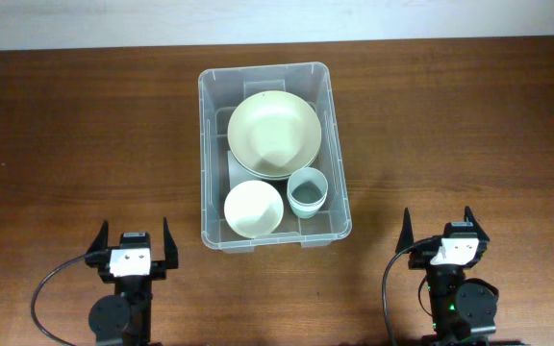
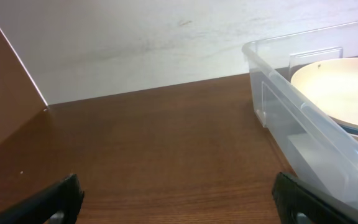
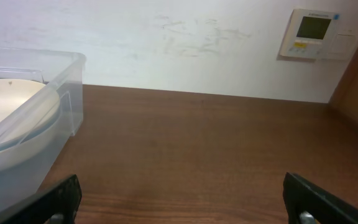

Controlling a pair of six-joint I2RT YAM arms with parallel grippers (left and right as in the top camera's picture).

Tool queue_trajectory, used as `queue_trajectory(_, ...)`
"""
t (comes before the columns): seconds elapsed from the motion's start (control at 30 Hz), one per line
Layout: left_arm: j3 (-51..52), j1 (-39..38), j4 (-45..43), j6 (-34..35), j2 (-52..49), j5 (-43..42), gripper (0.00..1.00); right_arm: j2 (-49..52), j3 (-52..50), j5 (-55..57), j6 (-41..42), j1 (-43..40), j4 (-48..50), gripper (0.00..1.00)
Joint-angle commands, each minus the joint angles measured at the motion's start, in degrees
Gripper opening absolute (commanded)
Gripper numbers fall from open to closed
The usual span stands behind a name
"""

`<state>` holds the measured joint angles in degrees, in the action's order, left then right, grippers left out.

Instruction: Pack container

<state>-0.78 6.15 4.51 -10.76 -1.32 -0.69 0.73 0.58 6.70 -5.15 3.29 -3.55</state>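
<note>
The clear plastic container stands at the table's middle, holding a large cream bowl, a small cream bowl and a grey-blue cup. My left gripper hovers open near the front edge, left of the container, with nothing between its fingers. My right gripper stands open at the front right, also with nothing in it. In the left wrist view the container fills the right side, the left gripper over bare wood. In the right wrist view the container is at the left, the right gripper over bare wood.
A white wall runs behind the table, with a thermostat panel on it at the right. Brown wooden tabletop stretches to both sides of the container.
</note>
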Motion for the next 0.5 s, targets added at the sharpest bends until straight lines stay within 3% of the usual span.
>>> queue_trajectory(0.0,0.2,0.3,-0.1,1.1,0.7,-3.3,1.0,-0.4,-0.3,-0.3,-0.4,-0.4,-0.5,0.99)
queue_trajectory(0.17,0.2,0.3,-0.9,1.0,0.7,-10.2,0.99,-0.4,-0.3,-0.3,-0.4,-0.4,-0.5,0.99)
queue_trajectory(0.47,0.2,0.3,-0.8,1.0,0.7,-10.1,0.99,-0.4,-0.3,-0.3,-0.4,-0.4,-0.5,0.99)
